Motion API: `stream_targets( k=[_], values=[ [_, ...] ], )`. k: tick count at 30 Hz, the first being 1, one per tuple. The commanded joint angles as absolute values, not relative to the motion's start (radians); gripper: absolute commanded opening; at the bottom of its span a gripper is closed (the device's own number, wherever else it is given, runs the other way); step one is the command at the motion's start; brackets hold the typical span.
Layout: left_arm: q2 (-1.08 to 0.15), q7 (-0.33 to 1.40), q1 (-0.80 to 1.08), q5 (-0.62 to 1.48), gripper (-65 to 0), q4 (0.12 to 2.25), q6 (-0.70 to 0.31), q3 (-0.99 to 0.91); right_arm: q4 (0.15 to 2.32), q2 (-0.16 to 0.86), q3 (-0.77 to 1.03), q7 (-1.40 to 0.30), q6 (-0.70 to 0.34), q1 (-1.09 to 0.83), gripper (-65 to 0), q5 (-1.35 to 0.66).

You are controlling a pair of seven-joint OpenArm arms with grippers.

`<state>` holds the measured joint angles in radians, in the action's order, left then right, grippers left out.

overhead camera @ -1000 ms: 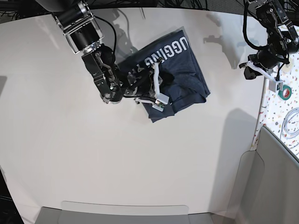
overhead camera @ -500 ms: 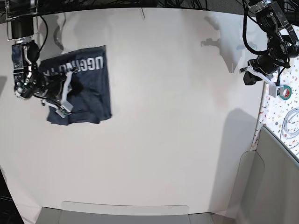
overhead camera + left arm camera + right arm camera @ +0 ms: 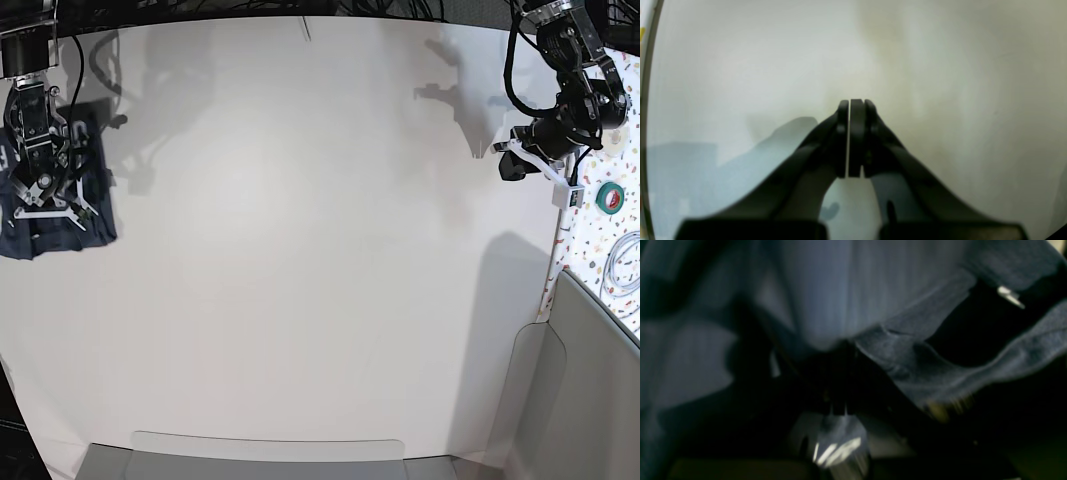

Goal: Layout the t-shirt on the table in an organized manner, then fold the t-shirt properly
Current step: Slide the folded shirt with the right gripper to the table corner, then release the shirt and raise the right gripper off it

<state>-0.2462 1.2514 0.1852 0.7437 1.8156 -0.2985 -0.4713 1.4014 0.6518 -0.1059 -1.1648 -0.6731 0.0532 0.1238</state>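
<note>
Navy t-shirt [image 3: 95, 215] bunched at the far left edge of the white surface [image 3: 320, 260], pinched in the right claw [image 3: 45, 195]. Left claw [image 3: 512, 165] clamped on nothing over the right edge. Soft, light, floppy stuff; best grabbed at hems or shoulder seams, not mid-bundle.

White matte table [image 3: 320, 260]; bunched navy t-shirt [image 3: 95, 215] held in right claw at far left edge.
</note>
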Motion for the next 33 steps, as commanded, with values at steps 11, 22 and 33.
stream_targets(
  k=[11,22,33],
  values=[
    [-0.262,1.234,0.177,0.754,-63.7,1.831,-0.302,-0.473,1.386,0.634,-0.094,-1.173,-0.698,0.010,-65.0,0.082],
    [-0.263,1.234,0.177,0.754,-63.7,1.831,-0.302,-0.472,1.353,0.458,0.243,-1.158,-0.698,-0.088,-65.0,0.303],
    [-0.263,1.236,0.168,0.756,-63.7,1.831,-0.302,-0.472,1.389,0.409,0.412,-1.115,-0.698,-0.051,-65.0,0.309]
  ],
)
